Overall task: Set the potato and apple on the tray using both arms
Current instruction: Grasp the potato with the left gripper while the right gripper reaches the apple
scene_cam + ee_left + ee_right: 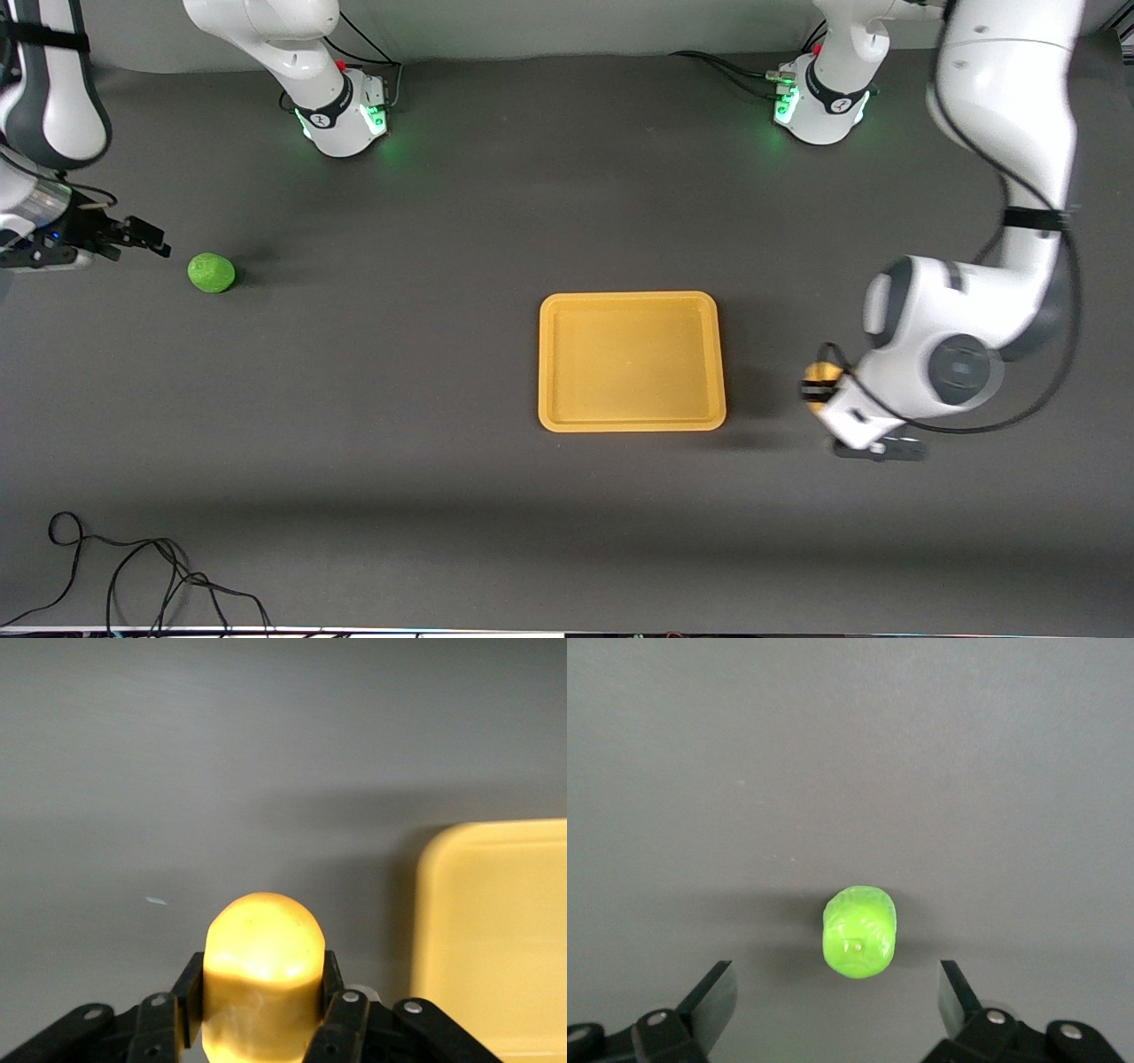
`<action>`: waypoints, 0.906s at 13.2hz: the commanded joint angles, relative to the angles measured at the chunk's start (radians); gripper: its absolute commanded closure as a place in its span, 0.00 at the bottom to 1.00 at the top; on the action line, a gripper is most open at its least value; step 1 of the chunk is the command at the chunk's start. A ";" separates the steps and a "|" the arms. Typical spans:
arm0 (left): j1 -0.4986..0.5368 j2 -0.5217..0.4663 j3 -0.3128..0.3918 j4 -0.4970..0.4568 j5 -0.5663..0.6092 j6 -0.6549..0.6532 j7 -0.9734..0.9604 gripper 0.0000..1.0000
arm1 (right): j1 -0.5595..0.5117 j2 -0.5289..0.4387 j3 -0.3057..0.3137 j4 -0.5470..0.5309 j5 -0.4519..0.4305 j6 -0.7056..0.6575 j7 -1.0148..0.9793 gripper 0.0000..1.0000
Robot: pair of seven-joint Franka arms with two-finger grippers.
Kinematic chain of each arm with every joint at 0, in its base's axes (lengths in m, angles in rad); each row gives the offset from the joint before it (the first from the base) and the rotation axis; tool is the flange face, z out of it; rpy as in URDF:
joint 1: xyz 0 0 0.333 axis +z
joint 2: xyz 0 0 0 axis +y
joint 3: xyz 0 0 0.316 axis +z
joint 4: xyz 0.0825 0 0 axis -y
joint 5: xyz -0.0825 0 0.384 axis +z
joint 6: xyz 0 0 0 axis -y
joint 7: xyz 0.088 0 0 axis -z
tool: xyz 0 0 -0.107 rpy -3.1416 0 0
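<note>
The yellow-orange tray (632,361) lies flat in the middle of the table, with nothing on it. My left gripper (819,383) is shut on the yellow-orange potato (822,372) just beside the tray, toward the left arm's end. In the left wrist view the potato (262,970) sits between the fingers and the tray's corner (496,939) shows beside it. The green apple (212,272) lies on the table toward the right arm's end. My right gripper (146,237) is open, well above the apple and apart from it. In the right wrist view the apple (859,931) lies ahead of the open fingers.
A black cable (133,576) loops on the table near the front camera at the right arm's end. The arm bases (345,115) (819,102) stand along the table's edge farthest from the front camera.
</note>
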 commanded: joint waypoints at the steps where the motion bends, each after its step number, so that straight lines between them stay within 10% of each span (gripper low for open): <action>1: -0.125 0.029 0.020 0.004 -0.056 0.008 -0.106 1.00 | 0.008 0.013 -0.013 -0.074 -0.002 0.103 -0.020 0.00; 12: -0.234 0.142 0.020 -0.003 -0.044 0.055 -0.218 0.93 | -0.005 0.270 -0.023 -0.084 0.062 0.289 -0.115 0.00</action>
